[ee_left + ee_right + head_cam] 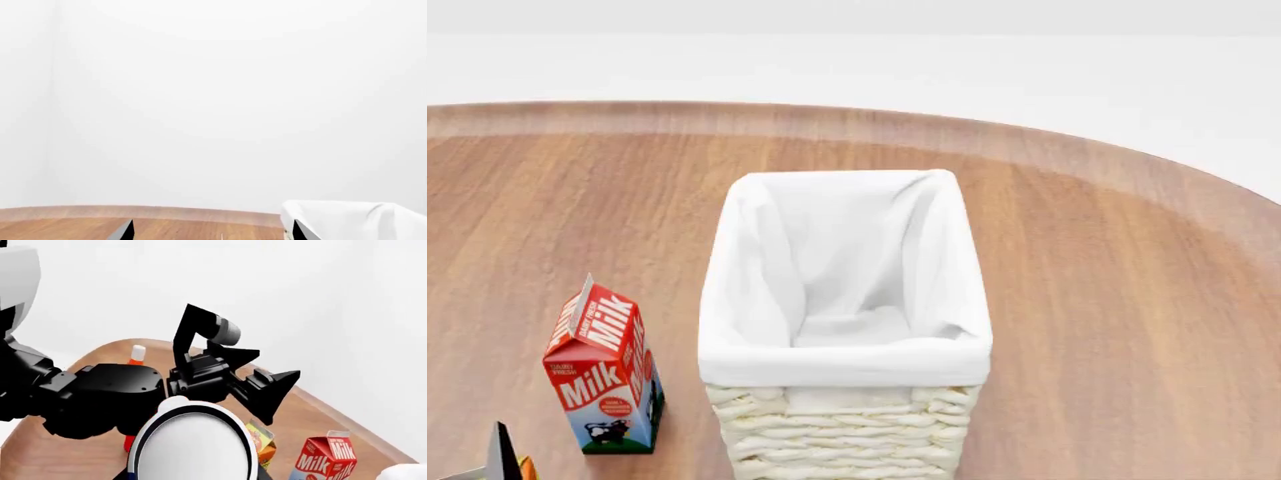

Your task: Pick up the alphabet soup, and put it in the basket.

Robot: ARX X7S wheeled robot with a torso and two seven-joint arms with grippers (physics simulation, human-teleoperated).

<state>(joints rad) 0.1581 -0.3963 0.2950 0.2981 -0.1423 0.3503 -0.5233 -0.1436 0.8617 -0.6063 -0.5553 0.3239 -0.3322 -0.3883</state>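
- The basket (843, 400), cream wicker with a white cloth liner folded over its rim, stands upright near the middle of the round wooden tabletop (1121, 300), towards its near edge; nothing shows inside it but the liner.
- A red, white and blue milk carton (605, 368) stands upright just beside the basket, on its left and apart from it.
- The alphabet soup can shows large at the bottom of the right wrist view, held in the right claw; the yellow-orange item (261, 442) in the right wrist view, half hidden behind the can, is something else.
- The left claw (257, 385) shows in the right wrist view as two black pointed fingers set apart with nothing between them, raised above the tabletop near the milk carton.
- The right claw shows at the bottom of the right wrist view as two black fingertips, one on each side of the can it holds.
- A white bottle with an orange band (137, 355) stands near the tabletop's edge beyond the left arm.
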